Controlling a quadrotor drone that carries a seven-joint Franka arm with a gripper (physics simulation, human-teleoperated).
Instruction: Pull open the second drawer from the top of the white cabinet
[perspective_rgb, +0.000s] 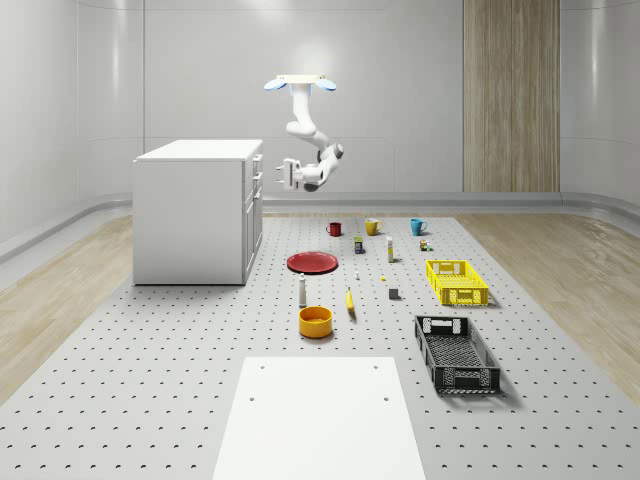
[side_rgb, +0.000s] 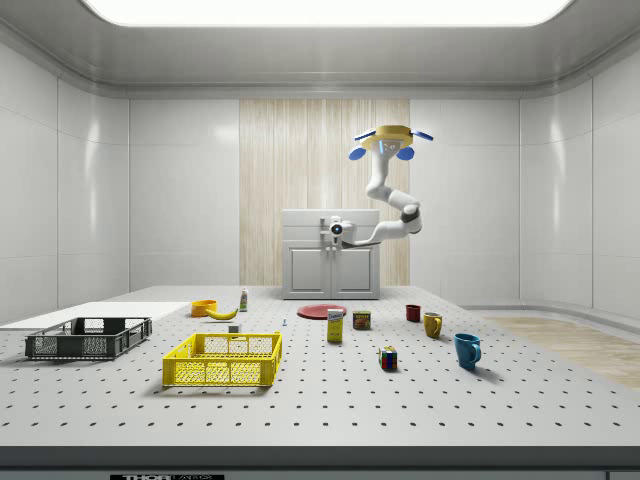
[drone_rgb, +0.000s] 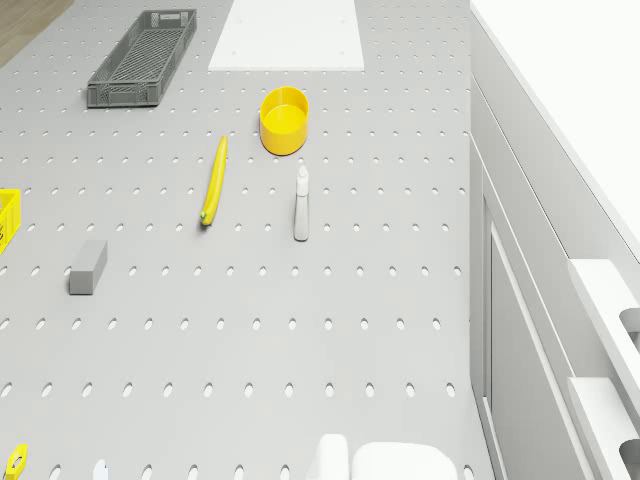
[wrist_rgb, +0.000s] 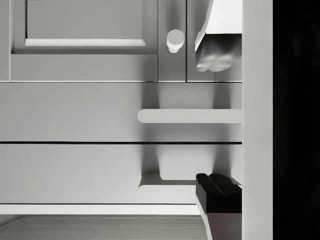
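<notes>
The white cabinet stands at the whole-scene view's left, its drawer fronts facing the robot. The drone hovers in the air just off that front, higher than the cabinet top. Its arm hangs down and bends toward the drawers, holding the gripper level with the upper drawers, a short gap from them. In the wrist view the second drawer's bar handle runs between the two fingers of the open gripper. The top drawer's handle lies beside the dark fingertip. All drawers look closed.
On the perforated floor to the right of the cabinet lie a red plate, an orange bowl, a banana, a small bottle, several mugs, a yellow crate and a black crate. A white board lies in front.
</notes>
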